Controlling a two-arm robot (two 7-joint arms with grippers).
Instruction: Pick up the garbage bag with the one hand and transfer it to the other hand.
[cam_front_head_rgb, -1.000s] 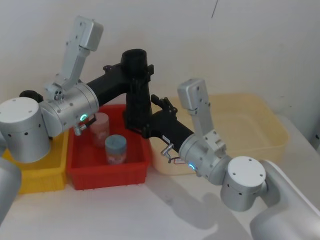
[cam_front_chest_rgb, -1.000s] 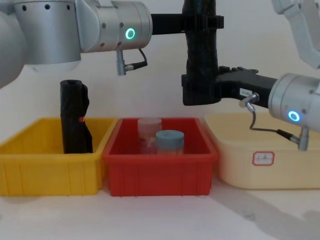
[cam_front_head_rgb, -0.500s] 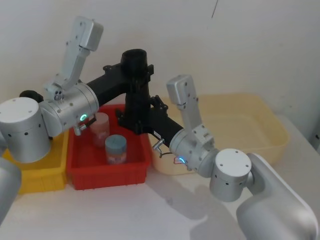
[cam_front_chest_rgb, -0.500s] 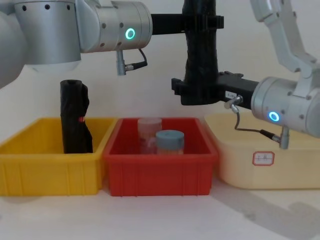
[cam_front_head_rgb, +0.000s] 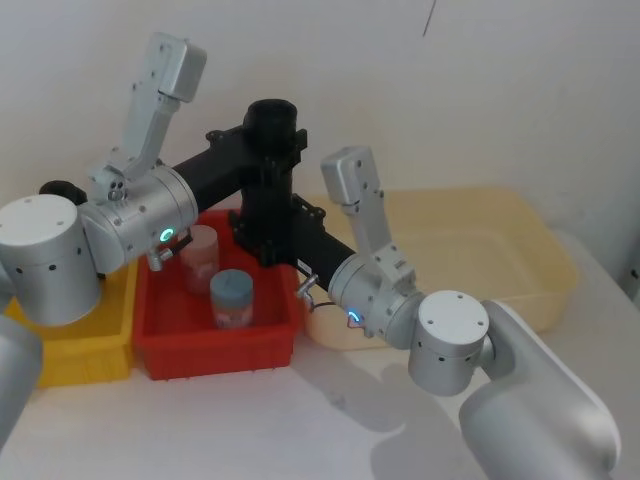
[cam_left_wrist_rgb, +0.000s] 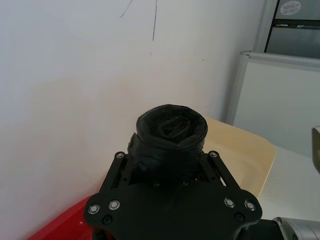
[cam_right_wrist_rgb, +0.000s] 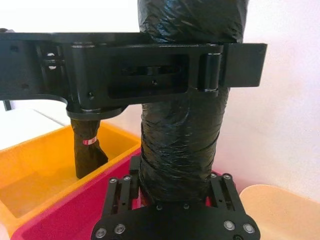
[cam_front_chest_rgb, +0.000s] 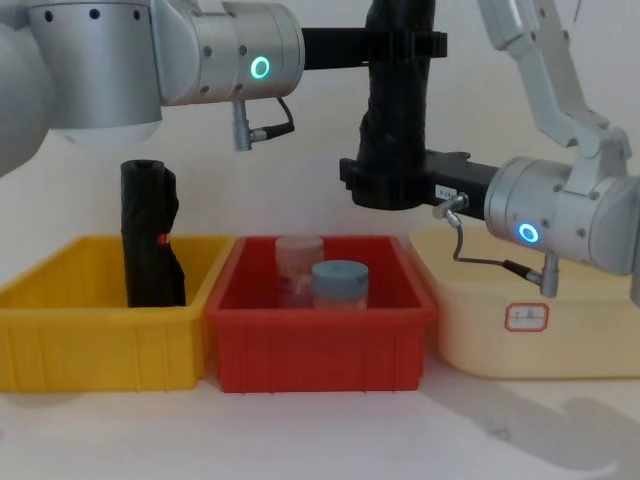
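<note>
Handover: left gripper clamps garbage bag top; right gripper surrounds bottom, grip I cannot tell. Next: I secure right, release left.

Three bins sit side by side on the white table: yellow bin left, red bin middle, cream tub right, with a small white label on the tub's front wall. The yellow bin has a black plastic roll with a small red spot standing upright, its top well above the rim. The red bin holds a clear jar and, just in front of it, a shorter jar with a blue-grey lid; plain white wall behind.
</note>
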